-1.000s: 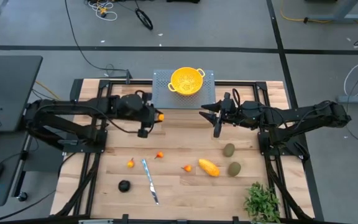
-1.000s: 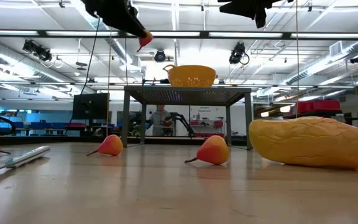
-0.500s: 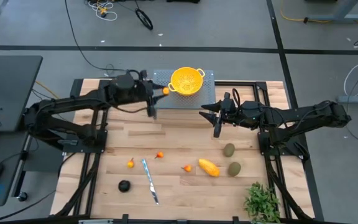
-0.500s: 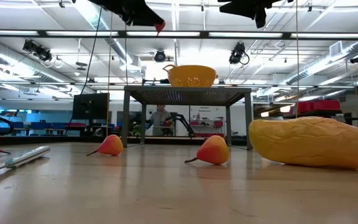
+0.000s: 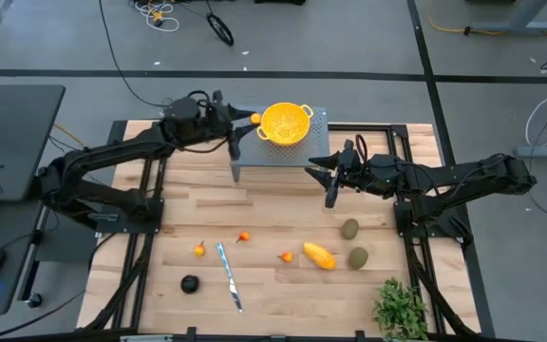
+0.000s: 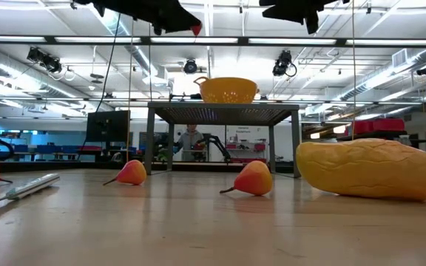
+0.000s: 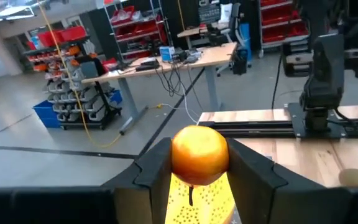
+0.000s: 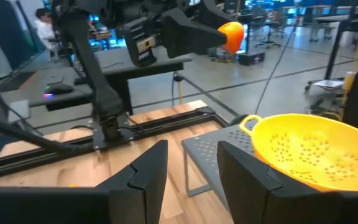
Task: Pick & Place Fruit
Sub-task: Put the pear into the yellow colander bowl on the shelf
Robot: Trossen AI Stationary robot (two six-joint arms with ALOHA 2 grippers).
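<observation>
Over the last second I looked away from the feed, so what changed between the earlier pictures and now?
The left gripper, shut on a small orange fruit, carried it away from mid-table toward the back, up to the rim of the yellow colander on the grey stand. Nothing was let go. The right gripper stayed put, holding nothing, and the fruit, knife and plant on the table did not move.

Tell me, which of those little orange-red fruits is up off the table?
The small orange fruit pinched in the left gripper, right beside the yellow colander. The other three orange-red ones lie on the wooden table near the knife.
</observation>
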